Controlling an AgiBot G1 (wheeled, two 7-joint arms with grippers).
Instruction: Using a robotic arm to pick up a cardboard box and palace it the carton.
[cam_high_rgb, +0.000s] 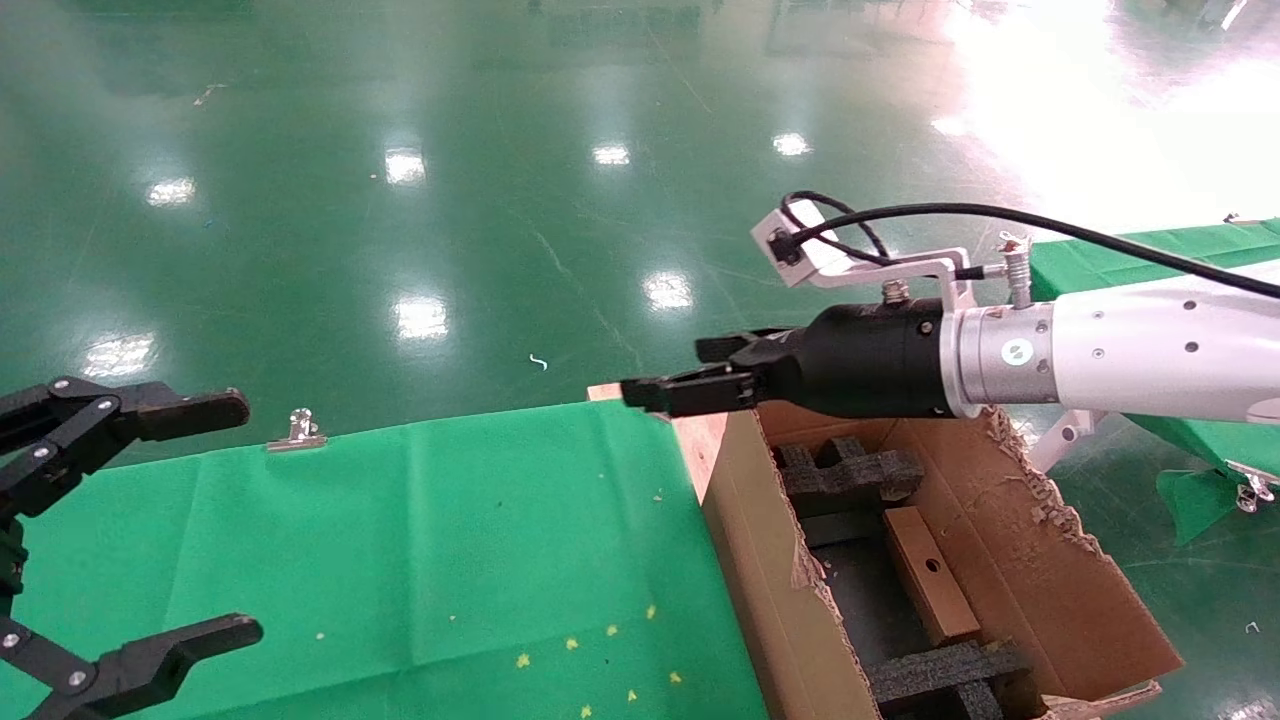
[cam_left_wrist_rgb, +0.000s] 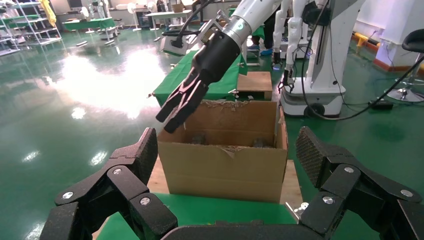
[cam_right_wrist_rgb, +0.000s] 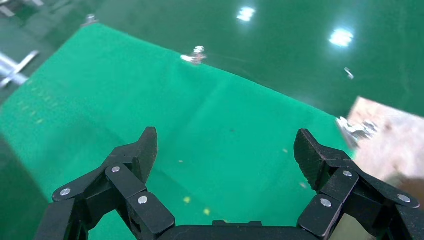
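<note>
Robotic arm (cam_high_rgb: 1150, 345): glossy white shell, silver collar, black cable, silver camera block; black multi-link fingers (cam_high_rgb: 690, 390), silver rivets.

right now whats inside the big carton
Inside the carton lie the cardboard box and black foam inserts. The right gripper, open and empty, covers part of its far end.

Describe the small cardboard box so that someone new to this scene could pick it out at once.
Find the large torn-flapped carton on the bare wooden end of the green-covered table. Inside, the small cardboard box lies flat between black foam inserts. It is the only smooth brown slab there, with a small round hole on top.
</note>
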